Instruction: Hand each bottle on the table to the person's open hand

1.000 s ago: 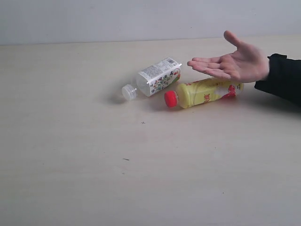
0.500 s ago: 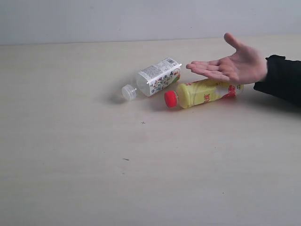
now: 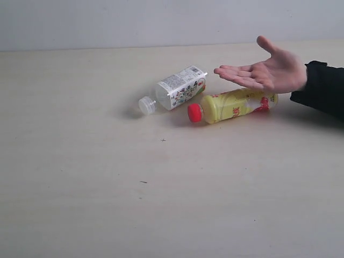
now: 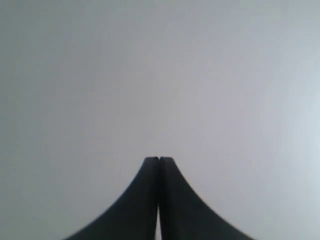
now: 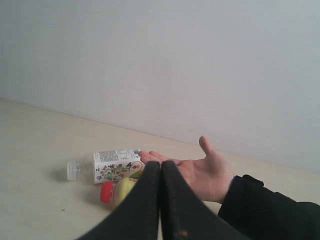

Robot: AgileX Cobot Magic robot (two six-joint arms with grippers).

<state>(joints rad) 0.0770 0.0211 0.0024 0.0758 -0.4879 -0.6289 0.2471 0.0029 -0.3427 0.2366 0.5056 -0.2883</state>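
Observation:
Two bottles lie on their sides on the beige table (image 3: 107, 188). The squarish bottle with the white printed label (image 3: 180, 87) has its clear cap pointing left. Beside it lies the yellow bottle with a red cap (image 3: 231, 105). The person's open hand (image 3: 266, 72), palm up with a black cuff, hovers above the yellow bottle's far end. The red-label and green-label bottles are out of view. Neither gripper shows in the exterior view. My left gripper (image 4: 159, 159) is shut, facing a blank grey wall. My right gripper (image 5: 160, 163) is shut and empty, with the squarish bottle (image 5: 112, 165), yellow bottle (image 5: 116, 191) and hand (image 5: 205, 175) beyond it.
A pale grey wall (image 3: 161, 21) runs behind the table's far edge. The person's black sleeve (image 3: 322, 88) reaches in from the right. A few tiny dark specks (image 3: 143, 181) dot the tabletop.
The hand dipped slightly left and returned, ending about where it was one second ago. The bottles have not moved.

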